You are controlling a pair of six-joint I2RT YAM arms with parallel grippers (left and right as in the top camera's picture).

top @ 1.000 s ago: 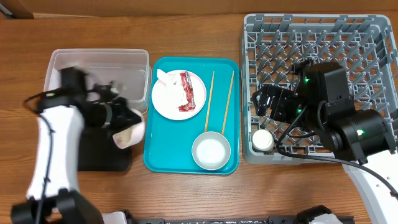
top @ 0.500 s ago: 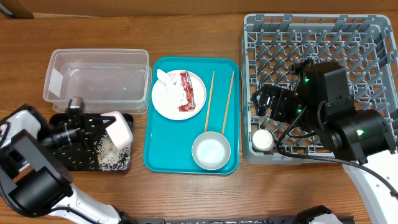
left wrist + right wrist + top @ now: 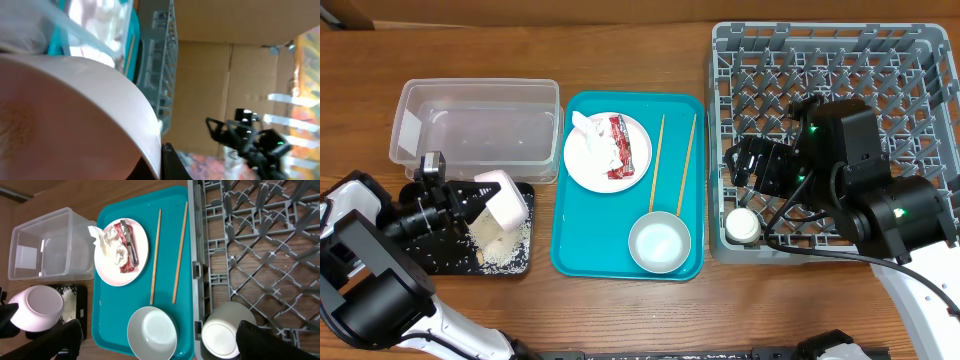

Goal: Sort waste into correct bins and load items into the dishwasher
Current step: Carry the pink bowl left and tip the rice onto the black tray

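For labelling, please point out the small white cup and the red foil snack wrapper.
small white cup (image 3: 741, 226): overhead view, centre of its top.
red foil snack wrapper (image 3: 621, 148): overhead view, its middle.

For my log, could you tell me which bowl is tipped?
The small pink bowl, tilted in the left gripper over the black tray; the white bowl sits upright on the teal tray.

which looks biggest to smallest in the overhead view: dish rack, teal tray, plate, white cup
Largest to smallest:
dish rack
teal tray
plate
white cup
None of them look close in size.
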